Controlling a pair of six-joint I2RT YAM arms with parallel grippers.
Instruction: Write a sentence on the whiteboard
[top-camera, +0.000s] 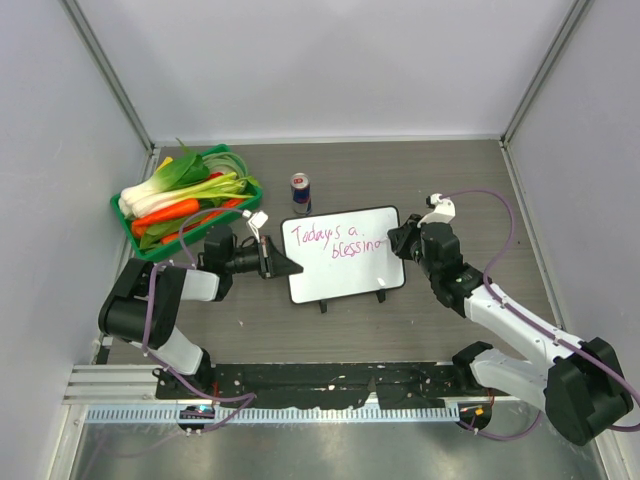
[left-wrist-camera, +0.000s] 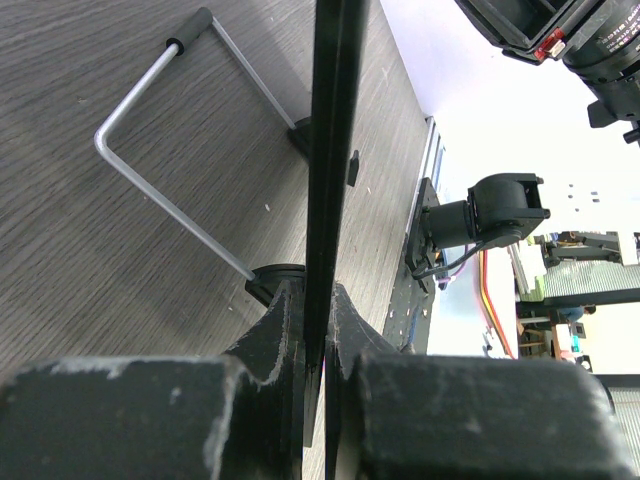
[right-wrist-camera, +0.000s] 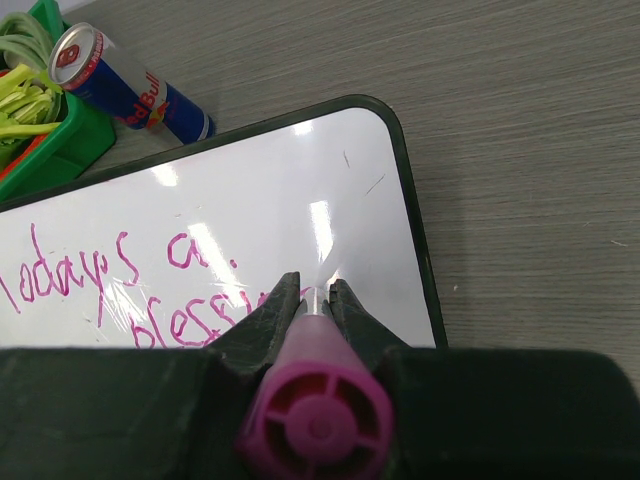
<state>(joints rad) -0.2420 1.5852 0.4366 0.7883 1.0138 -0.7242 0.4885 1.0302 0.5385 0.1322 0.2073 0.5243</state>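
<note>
The whiteboard (top-camera: 345, 262) lies at the table's middle, tilted on a wire stand (left-wrist-camera: 150, 160). The sentence (top-camera: 335, 240) is in pink marker on two lines, reading "Todays a / blessin"; it also shows in the right wrist view (right-wrist-camera: 120, 275). My left gripper (top-camera: 283, 266) is shut on the board's left edge (left-wrist-camera: 330, 150), seen edge-on in the left wrist view. My right gripper (top-camera: 396, 240) is shut on a pink marker (right-wrist-camera: 318, 405), its tip at the board near the end of the second line. The tip itself shows between the fingers (right-wrist-camera: 265, 315).
A green basket (top-camera: 152, 236) of vegetables stands at the back left. A Red Bull can (top-camera: 300, 191) stands just behind the board; it shows in the right wrist view (right-wrist-camera: 125, 85) too. Grey walls close in three sides.
</note>
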